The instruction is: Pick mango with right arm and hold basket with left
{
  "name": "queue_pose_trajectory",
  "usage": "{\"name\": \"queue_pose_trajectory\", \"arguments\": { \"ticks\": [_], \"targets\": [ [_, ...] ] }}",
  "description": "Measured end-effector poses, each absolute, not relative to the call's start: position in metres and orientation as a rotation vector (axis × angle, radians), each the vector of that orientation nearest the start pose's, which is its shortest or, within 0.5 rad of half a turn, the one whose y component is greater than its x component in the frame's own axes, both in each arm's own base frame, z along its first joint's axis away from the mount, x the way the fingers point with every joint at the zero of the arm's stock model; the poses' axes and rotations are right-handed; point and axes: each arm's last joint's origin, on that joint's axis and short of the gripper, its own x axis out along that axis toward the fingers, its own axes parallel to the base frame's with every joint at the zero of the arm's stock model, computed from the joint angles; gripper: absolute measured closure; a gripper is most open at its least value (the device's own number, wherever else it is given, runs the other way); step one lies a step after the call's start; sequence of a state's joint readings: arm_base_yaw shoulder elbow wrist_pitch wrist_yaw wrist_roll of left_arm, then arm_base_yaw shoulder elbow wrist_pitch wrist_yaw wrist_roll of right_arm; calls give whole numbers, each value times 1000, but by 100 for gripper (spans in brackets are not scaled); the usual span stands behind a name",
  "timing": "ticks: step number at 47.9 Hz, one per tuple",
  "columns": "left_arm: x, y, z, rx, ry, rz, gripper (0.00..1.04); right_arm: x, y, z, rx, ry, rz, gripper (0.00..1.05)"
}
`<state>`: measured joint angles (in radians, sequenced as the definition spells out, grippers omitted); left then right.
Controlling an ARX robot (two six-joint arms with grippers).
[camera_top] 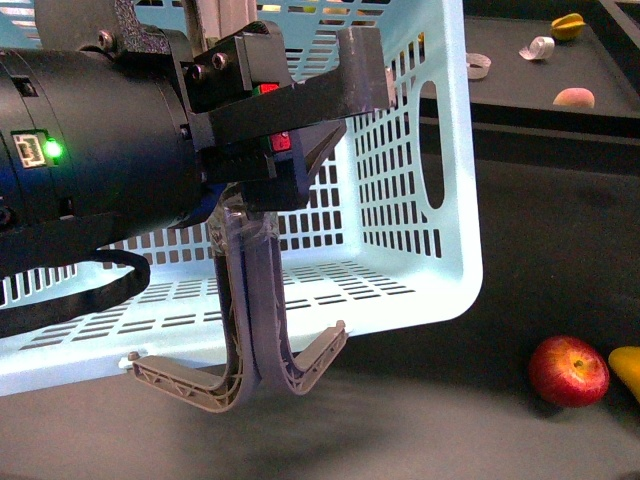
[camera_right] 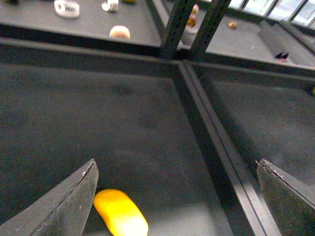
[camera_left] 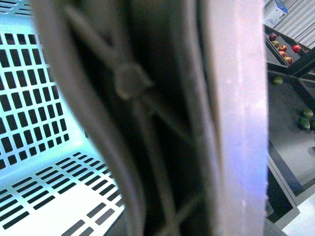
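Observation:
The turquoise basket (camera_top: 400,200) hangs tilted in front of me, its slotted floor (camera_left: 34,98) filling part of the left wrist view. Its two grey-brown handles (camera_top: 255,330) are pressed together, and my left gripper (camera_top: 255,215) is shut on them where clear tape wraps one. Up close the handle (camera_left: 147,123) is a blur. The yellow-orange mango (camera_top: 627,370) lies on the dark table at the right edge, beside a red apple (camera_top: 568,370). In the right wrist view the mango (camera_right: 120,212) lies close to one finger (camera_right: 64,206) of my open right gripper (camera_right: 175,163), untouched.
A black frame rail (camera_right: 206,132) crosses the table near the other right finger. On the shelf behind lie a yellow star fruit (camera_top: 567,25), white tape rolls (camera_top: 540,47) and a pale peach-coloured fruit (camera_top: 574,97). Far trays hold small red and green fruits (camera_left: 283,46).

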<state>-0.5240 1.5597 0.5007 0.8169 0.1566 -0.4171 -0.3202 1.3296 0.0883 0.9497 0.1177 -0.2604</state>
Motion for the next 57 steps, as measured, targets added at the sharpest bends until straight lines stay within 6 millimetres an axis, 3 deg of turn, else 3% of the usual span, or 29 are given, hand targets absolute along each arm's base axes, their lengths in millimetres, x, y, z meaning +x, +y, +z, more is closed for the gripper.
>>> {"name": "queue_pose_trajectory", "arguments": {
  "ticks": [5, 27, 36, 57],
  "targets": [
    [243, -145, 160, -354, 380, -616, 88, 196, -79, 90, -218, 467, -377, 8],
    [243, -146, 160, -355, 381, -618, 88, 245, -119, -25, -166, 823, -286, 8],
    [243, -145, 160, -355, 380, -615, 88, 264, -130, -60, -153, 900, -255, 8],
    [243, -146, 160, -355, 381, -619, 88, 289, -134, -107, -144, 972, -194, 8]
  ]
}}
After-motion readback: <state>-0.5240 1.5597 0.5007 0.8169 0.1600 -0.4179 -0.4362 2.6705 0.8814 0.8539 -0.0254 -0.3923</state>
